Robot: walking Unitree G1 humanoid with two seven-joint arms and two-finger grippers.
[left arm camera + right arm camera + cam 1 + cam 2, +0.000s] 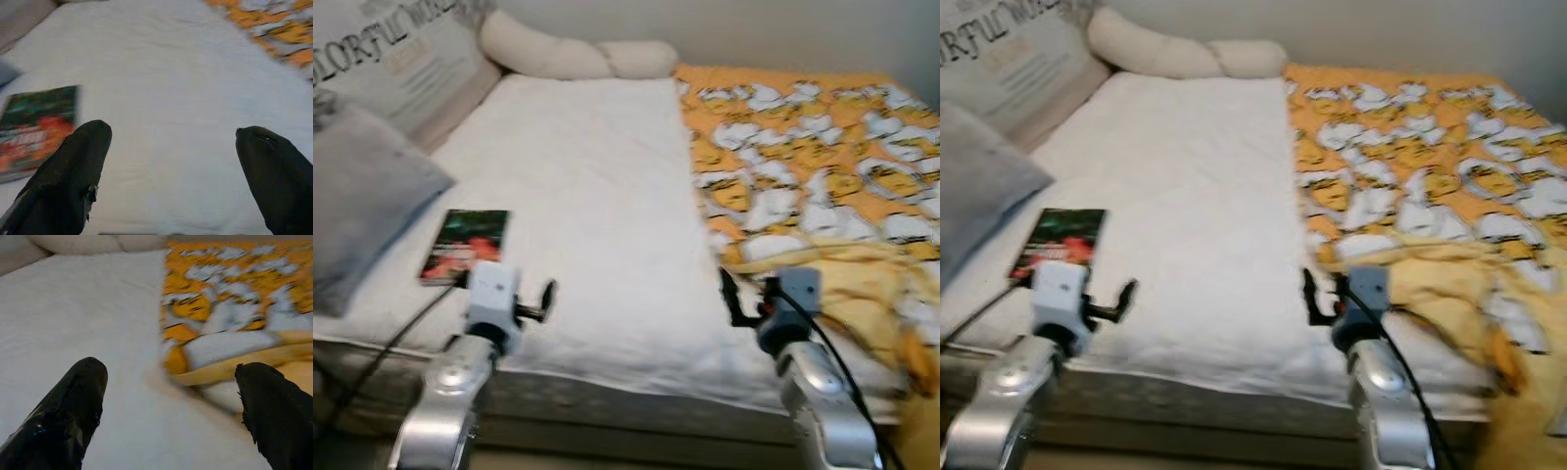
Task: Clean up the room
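Observation:
A book (465, 245) with a green and red cover lies flat on the white bed sheet (597, 176), near the bed's front left edge. An orange and yellow patterned blanket (803, 157) covers the bed's right half, and its near edge is rumpled. My left gripper (540, 299) hovers open over the sheet, just right of the book (36, 125), holding nothing. My right gripper (749, 294) stands open at the blanket's left edge (230, 308), over the seam between sheet and blanket, with nothing between its fingers.
A grey pillow (362, 196) lies at the left, overlapping the bed's edge. A pillow printed with lettering (401, 59) and a cream bolster (568, 54) rest against the wall at the head. The mattress front edge (607, 397) runs just below both wrists.

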